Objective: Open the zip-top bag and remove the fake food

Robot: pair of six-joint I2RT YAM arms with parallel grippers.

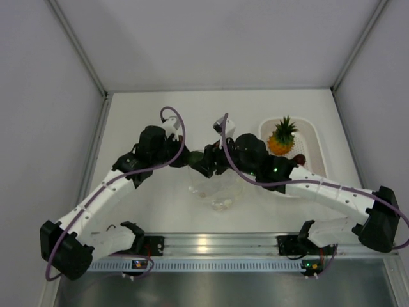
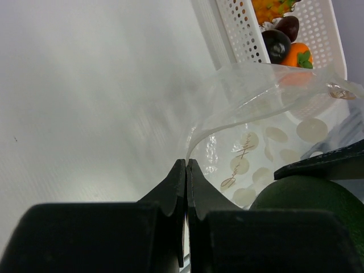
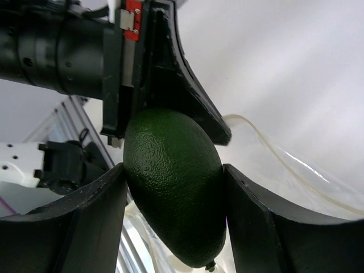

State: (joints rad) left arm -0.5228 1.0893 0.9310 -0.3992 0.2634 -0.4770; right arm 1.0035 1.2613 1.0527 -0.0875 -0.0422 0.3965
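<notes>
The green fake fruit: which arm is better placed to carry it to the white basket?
Right. The right gripper clamps the green fake fruit, and the white basket lies on its side. The left gripper is shut on the edge of the zip-top bag.

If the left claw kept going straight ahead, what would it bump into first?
The clear zip-top bag it is pinching lies right ahead of the left gripper. Past that is probably the white basket, though depth is hard to judge.
</notes>
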